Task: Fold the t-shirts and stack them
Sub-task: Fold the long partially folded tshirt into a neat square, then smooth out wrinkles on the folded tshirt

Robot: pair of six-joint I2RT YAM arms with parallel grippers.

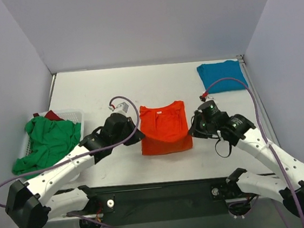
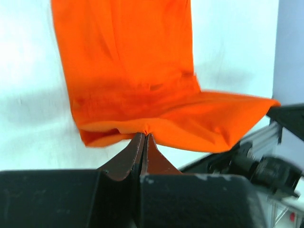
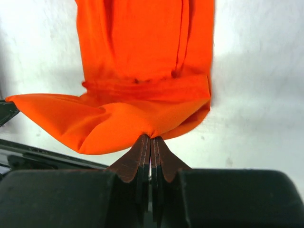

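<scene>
Right at the lens of each wrist camera you see dark fingers pressed together with cloth bunched at their tips. Your left tool (image 2: 144,135) is closed tight on the near left edge of the orange-red t-shirt (image 1: 164,124). Your right tool (image 3: 151,138) is clamped the same way on its near right edge. Between the two grips the near hem is raised off the counter (image 1: 95,92) and sags in a loose fold. The rest of the shirt lies flat, stretching away from you in the middle of the counter, collar at the far end.

Look further out and you find the teal t-shirt (image 1: 221,75) lying flat by itself at the far right corner, well apart from both tools. On the left stands the white lattice basket (image 1: 76,113). The green t-shirt (image 1: 49,141) is heaped in it and spills over its near side, and the dark red t-shirt (image 1: 52,116) peeks out at the basket's far end, just behind the green one.
</scene>
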